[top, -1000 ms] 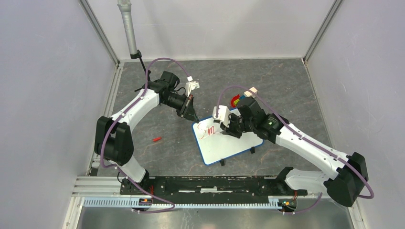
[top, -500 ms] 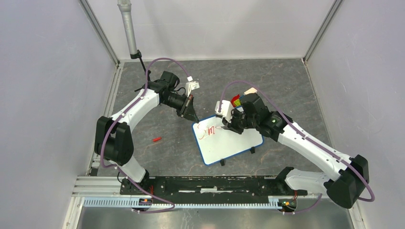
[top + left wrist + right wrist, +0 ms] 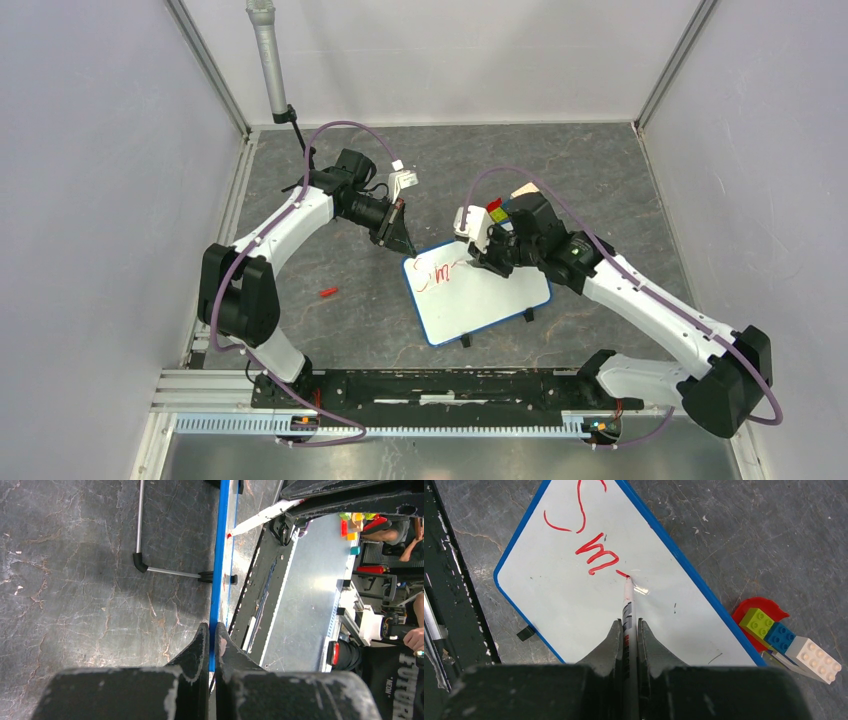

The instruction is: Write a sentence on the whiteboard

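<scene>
the sentence (image 3: 596,555) shows just 2 letters, "sm"; most is left. the right gripper (image 3: 628,630) pinches the marker (image 3: 627,597), tip on the whiteboard (image 3: 564,615); the left gripper (image 3: 211,640) pinches its far left rim.

The whiteboard (image 3: 485,300) stands mid-way across the desk (image 3: 600,180), nearer its near edge. My left tool (image 3: 404,243) pinches the board's far-left corner. My right tool (image 3: 480,262) holds a marker (image 3: 628,597), tip on the board just right of the sentence (image 3: 437,274). Toy blocks (image 3: 494,210) lie behind the board, and a small cap (image 3: 327,293) lies to its left.
</scene>
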`<action>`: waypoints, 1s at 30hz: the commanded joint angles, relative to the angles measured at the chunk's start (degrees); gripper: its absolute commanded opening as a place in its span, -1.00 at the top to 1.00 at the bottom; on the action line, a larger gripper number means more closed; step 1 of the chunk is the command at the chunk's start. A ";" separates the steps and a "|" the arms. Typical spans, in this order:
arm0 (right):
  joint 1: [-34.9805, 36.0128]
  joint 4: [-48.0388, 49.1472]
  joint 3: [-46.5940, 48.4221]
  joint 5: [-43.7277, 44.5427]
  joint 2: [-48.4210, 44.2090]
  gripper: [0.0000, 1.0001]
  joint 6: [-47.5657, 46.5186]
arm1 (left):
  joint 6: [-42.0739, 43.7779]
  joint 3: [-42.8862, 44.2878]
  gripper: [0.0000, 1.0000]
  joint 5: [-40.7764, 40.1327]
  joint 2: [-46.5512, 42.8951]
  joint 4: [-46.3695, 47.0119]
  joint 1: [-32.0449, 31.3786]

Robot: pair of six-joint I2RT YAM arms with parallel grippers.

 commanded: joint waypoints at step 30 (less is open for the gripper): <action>1.06 -5.07 4.33 0.87 0.03 1.00 -3.36 | 1.59 0.28 0.95 0.37 -0.24 0.26 -0.10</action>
